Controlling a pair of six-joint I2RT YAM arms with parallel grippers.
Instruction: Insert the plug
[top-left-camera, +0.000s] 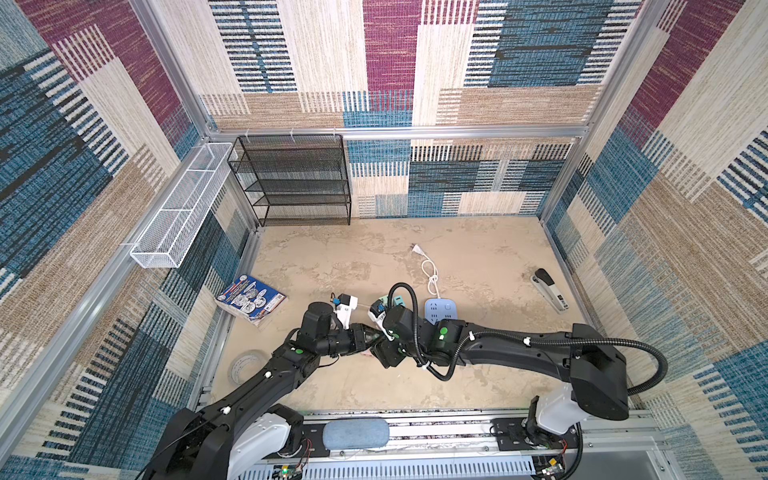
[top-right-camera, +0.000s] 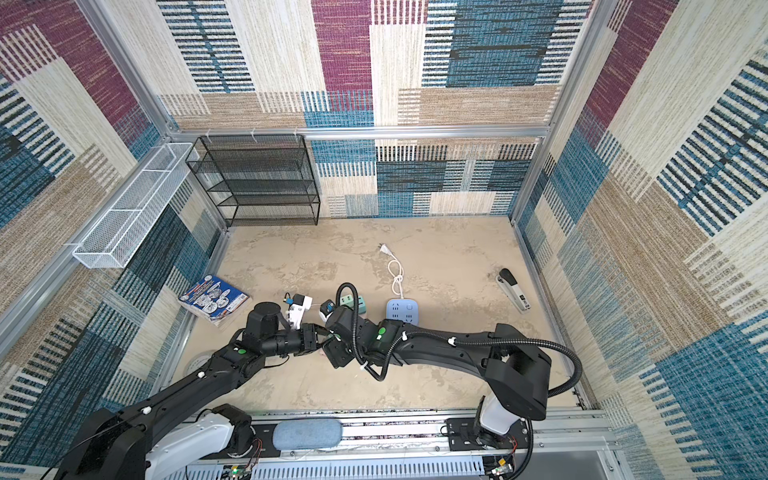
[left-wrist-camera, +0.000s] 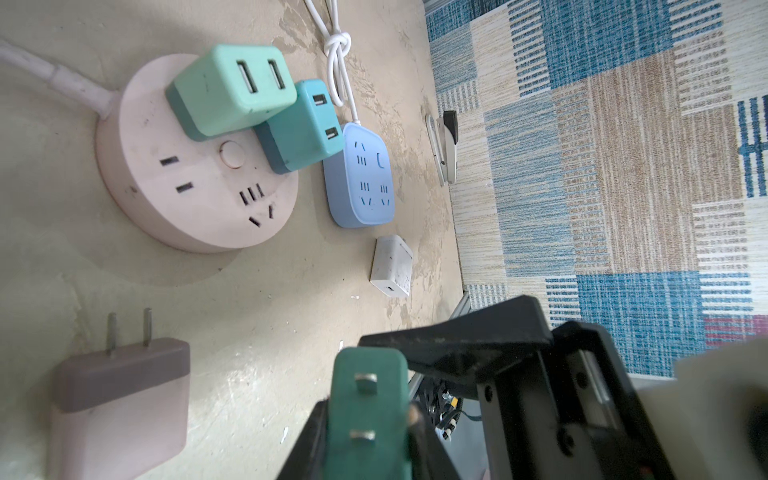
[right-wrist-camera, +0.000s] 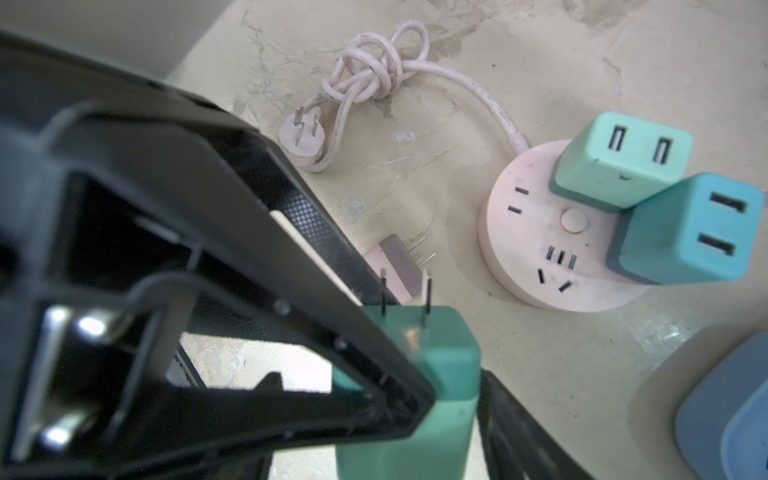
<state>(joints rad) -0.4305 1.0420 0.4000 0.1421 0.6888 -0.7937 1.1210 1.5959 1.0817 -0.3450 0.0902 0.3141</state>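
Dark green plug (left-wrist-camera: 368, 411), pale pink round socket (left-wrist-camera: 187, 216), mint charger (left-wrist-camera: 232, 91), teal charger (left-wrist-camera: 299, 129), light blue power strip (left-wrist-camera: 365, 178)

I have the green plug (left-wrist-camera: 365, 415) pinched tight in my left gripper (left-wrist-camera: 363, 453), clear of the socket, with both flat prongs bare. The socket (left-wrist-camera: 195, 174) is a round pink puck with a cord, lying flat on the table. Two chargers (left-wrist-camera: 232, 91) sit plugged into it side by side. Its two-slot and three-slot outlets are free.
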